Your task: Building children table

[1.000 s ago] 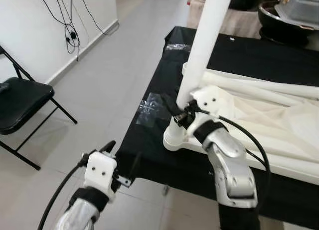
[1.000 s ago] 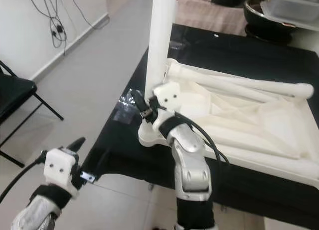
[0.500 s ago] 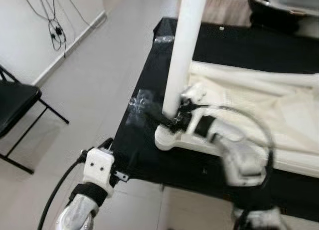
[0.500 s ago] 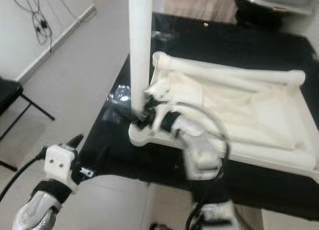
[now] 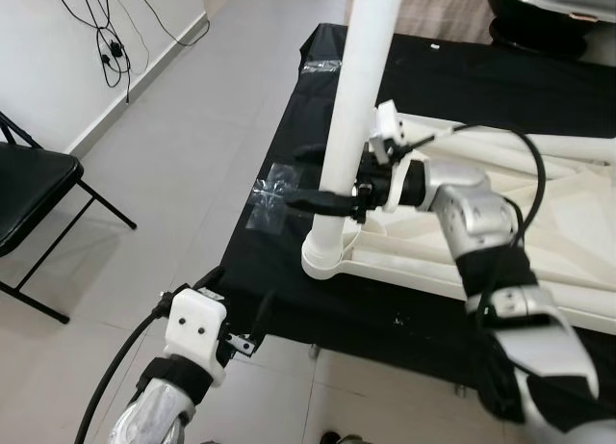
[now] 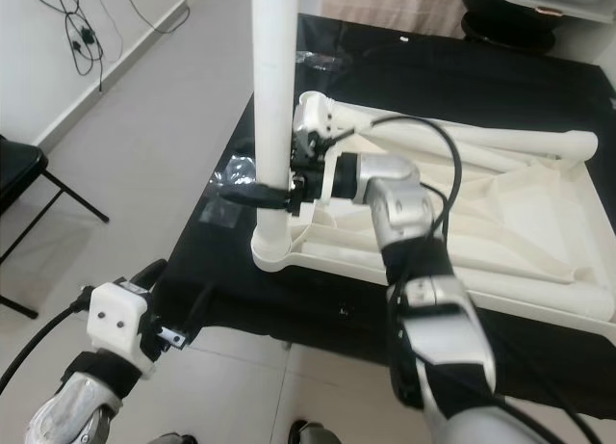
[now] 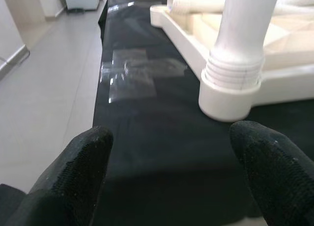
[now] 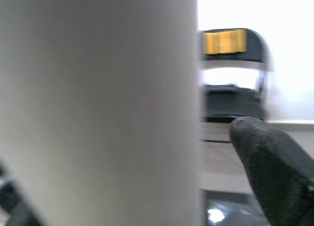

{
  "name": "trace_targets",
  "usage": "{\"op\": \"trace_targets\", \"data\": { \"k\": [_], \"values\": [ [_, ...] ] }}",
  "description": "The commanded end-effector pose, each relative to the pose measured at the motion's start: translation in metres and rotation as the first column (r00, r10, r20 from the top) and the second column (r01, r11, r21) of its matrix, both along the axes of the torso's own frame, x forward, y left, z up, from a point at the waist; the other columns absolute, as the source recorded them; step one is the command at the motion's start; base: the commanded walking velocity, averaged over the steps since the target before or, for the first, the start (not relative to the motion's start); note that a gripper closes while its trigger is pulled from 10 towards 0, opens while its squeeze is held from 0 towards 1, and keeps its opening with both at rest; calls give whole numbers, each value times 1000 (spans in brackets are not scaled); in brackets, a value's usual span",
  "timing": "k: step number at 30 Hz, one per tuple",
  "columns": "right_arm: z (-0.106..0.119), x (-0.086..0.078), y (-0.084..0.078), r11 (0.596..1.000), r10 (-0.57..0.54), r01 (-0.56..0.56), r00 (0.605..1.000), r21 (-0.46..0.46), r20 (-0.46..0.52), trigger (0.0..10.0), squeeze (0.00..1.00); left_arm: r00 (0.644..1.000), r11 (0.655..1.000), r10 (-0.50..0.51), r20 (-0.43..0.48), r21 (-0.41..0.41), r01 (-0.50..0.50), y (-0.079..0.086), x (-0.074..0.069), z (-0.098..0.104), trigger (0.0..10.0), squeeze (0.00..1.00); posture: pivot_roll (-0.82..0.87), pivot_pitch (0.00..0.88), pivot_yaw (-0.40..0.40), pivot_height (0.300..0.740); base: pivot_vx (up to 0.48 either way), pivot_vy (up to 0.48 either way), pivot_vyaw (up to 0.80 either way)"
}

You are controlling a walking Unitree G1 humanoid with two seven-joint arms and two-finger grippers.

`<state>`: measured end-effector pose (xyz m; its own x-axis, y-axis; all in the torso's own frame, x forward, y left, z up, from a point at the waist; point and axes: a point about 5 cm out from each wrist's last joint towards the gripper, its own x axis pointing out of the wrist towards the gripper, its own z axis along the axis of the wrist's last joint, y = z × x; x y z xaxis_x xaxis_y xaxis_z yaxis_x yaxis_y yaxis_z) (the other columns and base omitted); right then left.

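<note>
L end effector [image 5: 217, 314] spread wide, empty, low by table [image 5: 289, 300] edge. R end effector [image 5: 322, 179] nearer the job: fingers straddle the upright leg [image 5: 358, 107], open around it just above its corner socket [image 5: 325, 261] on the upturned top [image 6: 500, 222]. Leg's upper end is cut off; thread seating hard to judge.

A plain indoor room, likely in a home: pale tiled floor [image 5: 183, 126], white wall [image 5: 58, 68] with dangling black cables [image 5: 115, 49], a black folding chair [image 5: 34, 189], and a black-covered table [image 5: 462, 88].
</note>
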<state>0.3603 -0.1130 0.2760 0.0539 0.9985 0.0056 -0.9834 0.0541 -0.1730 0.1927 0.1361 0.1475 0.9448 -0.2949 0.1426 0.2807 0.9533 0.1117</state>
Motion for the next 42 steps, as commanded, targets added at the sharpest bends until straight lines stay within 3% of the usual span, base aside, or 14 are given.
{"op": "trace_targets", "data": {
  "k": [1,13,17,18,22,25,31,32,33,34,37,38,41,42],
  "values": [
    [-1,0,-1,998,56,-56,998,-25,-2,0,0,1000,1000,-1,-13,13,1,0,-3,-1,10000,0,175,246,-85,740,0,0,0],
    [1,5,-14,995,86,-85,996,-51,12,0,0,1000,1000,-20,-12,-1,20,-6,-1,1,10000,0,137,245,-96,740,0,0,0],
    [-21,2,-20,989,-141,144,987,-37,76,0,0,1000,1000,-22,-8,-8,22,-8,0,1,10000,0,130,241,-110,740,0,0,0],
    [-31,1,-17,962,-271,273,961,-20,58,0,0,1000,1000,-21,-7,-10,21,-8,0,1,10000,0,116,236,-116,740,0,0,0],
    [-95,-26,-5,545,-836,829,549,-122,-3,0,0,1000,1000,-12,-5,-13,12,-4,3,1,10000,0,73,238,-85,740,0,0,0],
    [-100,-35,2,501,-865,857,498,-120,-57,0,0,1000,1000,-17,-4,-13,17,-4,5,0,10000,0,59,223,-83,740,0,0,0],
    [-86,-22,23,537,-843,841,534,-68,-67,1333,0,999,999,-38,-4,-18,38,-8,12,-2,10000,0,58,193,-84,740,0,0,0],
    [-72,-15,23,553,-832,833,551,-14,-59,10000,0,999,999,-41,0,-19,41,-9,13,-1,10000,0,62,195,-90,740,0,0,0],
    [-67,-19,24,536,-843,844,535,-1,-58,10000,0,999,999,-41,2,-18,41,-9,13,-1,10000,0,62,195,-90,740,0,0,0],
    [-61,-22,25,538,-840,843,538,23,-75,10000,1000,999,999,-38,3,-17,38,-9,13,-1,10000,0,61,197,-91,740,0,0,0],
    [-54,-27,27,625,-773,779,626,43,-102,10000,1000,1000,999,-28,4,-16,28,-8,12,0,10000,0,66,200,-94,740,0,0,0],
    [-43,-28,24,727,-674,682,731,85,-105,10000,1000,1000,1000,-22,4,-17,22,-7,11,0,10000,0,73,205,-96,740,0,0,0],
    [-30,-26,17,805,-576,577,816,133,-54,10000,1000,1000,1000,-19,5,-16,19,-7,11,0,10000,0,79,212,-95,740,0,0,0],
    [-23,-25,10,884,-446,446,894,138,-32,10000,1000,1000,1000,-19,6,-16,19,-7,10,0,10000,0,81,215,-95,740,0,0,0]
  ]
}}
